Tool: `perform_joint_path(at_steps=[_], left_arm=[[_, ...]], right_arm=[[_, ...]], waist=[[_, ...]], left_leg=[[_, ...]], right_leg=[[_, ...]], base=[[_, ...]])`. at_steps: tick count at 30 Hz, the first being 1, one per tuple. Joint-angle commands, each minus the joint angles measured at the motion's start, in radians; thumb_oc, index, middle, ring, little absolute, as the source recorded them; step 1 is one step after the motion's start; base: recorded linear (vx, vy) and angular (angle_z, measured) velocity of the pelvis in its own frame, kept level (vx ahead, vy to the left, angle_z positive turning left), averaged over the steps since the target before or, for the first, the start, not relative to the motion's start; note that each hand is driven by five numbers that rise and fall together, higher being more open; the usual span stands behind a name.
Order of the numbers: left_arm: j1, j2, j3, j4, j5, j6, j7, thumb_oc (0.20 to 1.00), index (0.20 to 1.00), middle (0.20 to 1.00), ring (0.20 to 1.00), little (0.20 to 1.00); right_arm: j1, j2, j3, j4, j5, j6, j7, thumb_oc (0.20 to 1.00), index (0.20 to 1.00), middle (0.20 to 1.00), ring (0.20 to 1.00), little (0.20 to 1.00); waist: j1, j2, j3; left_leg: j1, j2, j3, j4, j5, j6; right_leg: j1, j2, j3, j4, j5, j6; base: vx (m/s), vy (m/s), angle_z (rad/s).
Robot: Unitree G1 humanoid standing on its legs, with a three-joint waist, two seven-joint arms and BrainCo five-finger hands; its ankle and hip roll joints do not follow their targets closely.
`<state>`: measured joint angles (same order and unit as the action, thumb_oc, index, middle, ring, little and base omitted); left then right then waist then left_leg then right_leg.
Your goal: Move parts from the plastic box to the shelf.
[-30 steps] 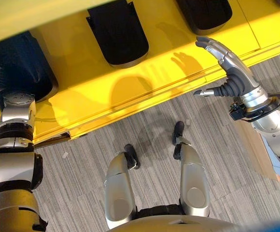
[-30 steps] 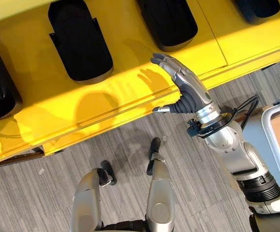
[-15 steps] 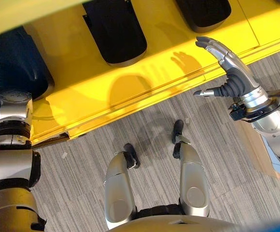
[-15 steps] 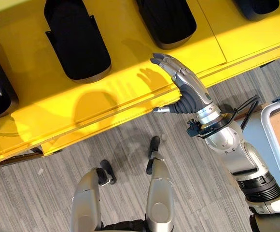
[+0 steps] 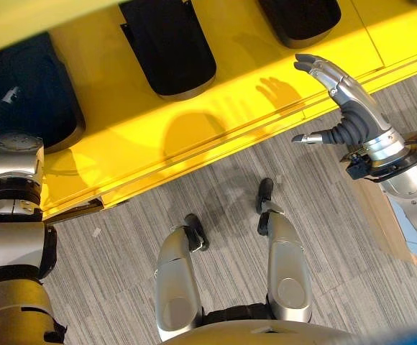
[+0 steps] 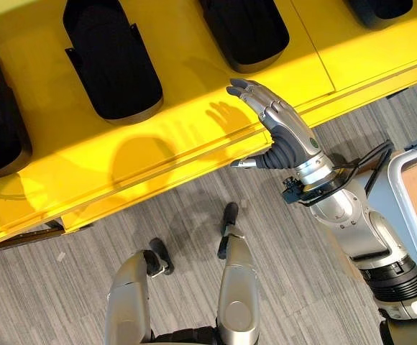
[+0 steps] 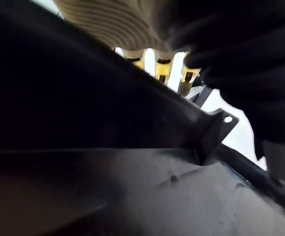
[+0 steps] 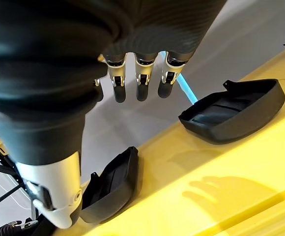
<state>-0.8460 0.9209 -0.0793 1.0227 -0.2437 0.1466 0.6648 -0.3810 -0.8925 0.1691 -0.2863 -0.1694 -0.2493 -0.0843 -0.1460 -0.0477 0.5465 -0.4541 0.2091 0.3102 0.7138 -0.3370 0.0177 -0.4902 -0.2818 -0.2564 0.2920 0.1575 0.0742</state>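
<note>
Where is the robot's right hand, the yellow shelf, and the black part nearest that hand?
right hand (image 6: 284, 126): right eye view, on the back of the hand.
yellow shelf (image 6: 194, 108): right eye view, bare top surface.
black part (image 6: 244, 29): right eye view, middle of its shell.

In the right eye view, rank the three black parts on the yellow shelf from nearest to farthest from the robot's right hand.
Measured from the right hand hovering open at the shelf's front edge:
1. The middle black part, just beyond the fingers.
2. The part to its left, farther along the shelf.
3. The part at the far left edge, farthest away.
</note>
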Motion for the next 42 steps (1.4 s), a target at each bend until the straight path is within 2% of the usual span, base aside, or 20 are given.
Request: perform_joint_path(at_steps=[1,5,9,10,12,13,14,15,17,20,23,28,34,37,40,42], left_arm=[[0.005,0.085,0.011,-0.035,0.036,-0.006,0.070,1.000,1.000,1.000,1.000,1.000],[0.000,0.082,0.023,-0.040,0.005,0.001,0.154,1.000,1.000,1.000,1.000,1.000],[-0.012,0.084,0.050,-0.036,-0.039,-0.027,0.246,1.000,1.000,1.000,1.000,1.000],[-0.015,0.086,0.071,-0.055,-0.012,-0.049,0.334,1.000,1.000,1.000,1.000,1.000],[-0.012,0.088,0.075,-0.059,-0.006,-0.061,0.354,1.000,1.000,1.000,1.000,1.000],[-0.015,0.099,0.090,-0.079,0.019,-0.078,0.414,1.000,1.000,1.000,1.000,1.000],[-0.015,0.099,0.090,-0.079,0.019,-0.078,0.414,1.000,1.000,1.000,1.000,1.000],[-0.019,0.116,0.103,-0.115,0.077,-0.113,0.511,1.000,1.000,1.000,1.000,1.000],[-0.024,0.132,0.117,-0.170,0.118,-0.132,0.596,1.000,1.000,1.000,1.000,1.000],[-0.035,0.156,0.124,-0.212,0.187,-0.153,0.664,1.000,1.000,1.000,1.000,1.000],[-0.059,0.175,0.112,-0.227,0.223,-0.162,0.653,1.000,1.000,1.000,1.000,1.000],[-0.069,0.184,0.061,-0.251,0.266,-0.199,0.557,1.000,1.000,1.000,1.000,1.000],[0.096,0.075,0.108,-0.429,0.340,-0.306,0.518,1.000,1.000,1.000,1.000,1.000],[0.247,-0.005,0.167,-0.601,0.381,-0.347,0.463,1.000,1.000,1.000,1.000,1.000],[0.374,-0.077,0.191,-0.759,0.389,-0.361,0.397,1.000,1.000,1.000,1.000,1.000],[0.452,-0.127,0.199,-0.842,0.396,-0.384,0.346,1.000,1.000,1.000,1.000,1.000]], right_arm=[[0.014,-0.044,-0.059,-0.049,0.033,-0.059,-0.042,1.000,1.000,1.000,1.000,1.000],[0.018,-0.037,-0.057,-0.053,0.029,-0.059,-0.041,1.000,1.000,1.000,1.000,1.000],[0.015,-0.020,-0.042,-0.049,0.002,-0.056,-0.046,1.000,1.000,1.000,1.000,1.000],[0.028,-0.015,-0.047,-0.054,0.000,-0.060,-0.055,1.000,1.000,1.000,1.000,1.000],[0.032,-0.013,-0.048,-0.054,0.000,-0.063,-0.057,1.000,1.000,1.000,1.000,1.000],[0.042,-0.010,-0.052,-0.053,-0.002,-0.073,-0.061,1.000,1.000,1.000,1.000,1.000],[0.042,-0.010,-0.052,-0.053,-0.002,-0.073,-0.061,1.000,1.000,1.000,1.000,1.000],[0.055,-0.008,-0.053,-0.049,-0.007,-0.083,-0.074,1.000,1.000,1.000,1.000,1.000],[0.084,-0.010,-0.064,-0.044,-0.006,-0.104,-0.088,1.000,1.000,1.000,1.000,1.000],[0.101,-0.007,-0.069,-0.038,-0.004,-0.122,-0.093,1.000,1.000,1.000,1.000,1.000],[0.109,-0.007,-0.068,-0.031,0.000,-0.134,-0.096,1.000,1.000,1.000,1.000,1.000],[0.114,0.000,-0.064,-0.020,0.041,-0.146,-0.078,1.000,1.000,1.000,1.000,1.000],[0.158,0.062,-0.070,-0.028,0.048,-0.150,-0.088,1.000,1.000,1.000,1.000,1.000],[0.183,0.104,-0.062,-0.025,0.021,-0.148,-0.102,1.000,1.000,1.000,1.000,1.000],[0.198,0.128,-0.056,-0.013,0.015,-0.150,-0.101,1.000,1.000,1.000,1.000,1.000],[0.211,0.144,-0.057,-0.012,0.015,-0.148,-0.087,1.000,1.000,1.000,1.000,1.000]], waist=[[0.025,0.004,-0.027],[0.027,0.003,-0.027],[0.029,0.002,-0.027],[0.031,-0.002,-0.027],[0.032,-0.003,-0.027],[0.033,-0.007,-0.027],[0.033,-0.007,-0.027],[0.037,-0.008,-0.027],[0.041,-0.007,-0.027],[0.044,-0.002,-0.027],[0.042,0.004,-0.036],[0.043,0.016,-0.056],[0.074,0.020,-0.084],[0.101,0.022,-0.113],[0.122,0.025,-0.141],[0.135,0.026,-0.161]], left_leg=[[0.101,-0.034,0.042,-0.169,0.067,-0.019],[0.108,-0.037,0.041,-0.175,0.069,-0.019],[0.115,-0.037,0.038,-0.180,0.073,-0.024],[0.118,-0.036,0.034,-0.185,0.077,-0.027],[0.121,-0.036,0.034,-0.188,0.078,-0.028],[0.127,-0.032,0.034,-0.196,0.083,-0.031],[0.127,-0.032,0.034,-0.196,0.083,-0.031],[0.140,-0.034,0.035,-0.211,0.088,-0.032],[0.156,-0.038,0.036,-0.227,0.092,-0.031],[0.181,-0.041,0.039,-0.242,0.096,-0.031],[0.199,-0.044,0.042,-0.253,0.097,-0.031],[0.221,-0.059,0.041,-0.277,0.101,-0.028],[0.262,-0.075,0.027,-0.334,0.125,-0.032],[0.295,-0.081,0.017,-0.377,0.145,-0.041],[0.326,-0.082,0.005,-0.415,0.163,-0.048],[0.341,-0.079,0.014,-0.443,0.196,-0.045]], right_leg=[[0.066,-0.077,0.079,0.137,-0.106,0.108],[0.072,-0.077,0.077,0.135,-0.106,0.109],[0.081,-0.076,0.078,0.132,-0.107,0.109],[0.085,-0.075,0.076,0.130,-0.107,0.110],[0.089,-0.075,0.075,0.128,-0.107,0.110],[0.095,-0.073,0.072,0.123,-0.109,0.111],[0.095,-0.073,0.072,0.123,-0.109,0.111],[0.107,-0.073,0.067,0.114,-0.110,0.112],[0.124,-0.073,0.062,0.105,-0.112,0.113],[0.148,-0.075,0.056,0.095,-0.113,0.116],[0.163,-0.077,0.055,0.086,-0.113,0.119],[0.180,-0.075,0.055,0.071,-0.110,0.123],[0.227,-0.072,0.034,0.032,-0.114,0.127],[0.274,-0.074,0.006,-0.007,-0.122,0.130],[0.316,-0.075,-0.019,-0.033,-0.135,0.132],[0.338,-0.073,-0.045,-0.050,-0.129,0.122]], base=[[0.00,0.000,0.00],[0.00,0.000,0.00],[-0.01,-0.026,-0.01],[-0.02,-0.068,-0.01],[-0.02,-0.059,0.02],[-0.02,-0.046,0.03],[-0.04,-0.087,0.05],[-0.03,-0.073,0.06],[-0.03,-0.077,0.08],[0.00,-0.047,0.01],[0.01,-0.024,-0.01],[0.01,-0.034,-0.01],[0.04,-0.121,0.00],[0.07,-0.200,0.07],[0.08,-0.176,0.06],[0.03,-0.163,0.21]])
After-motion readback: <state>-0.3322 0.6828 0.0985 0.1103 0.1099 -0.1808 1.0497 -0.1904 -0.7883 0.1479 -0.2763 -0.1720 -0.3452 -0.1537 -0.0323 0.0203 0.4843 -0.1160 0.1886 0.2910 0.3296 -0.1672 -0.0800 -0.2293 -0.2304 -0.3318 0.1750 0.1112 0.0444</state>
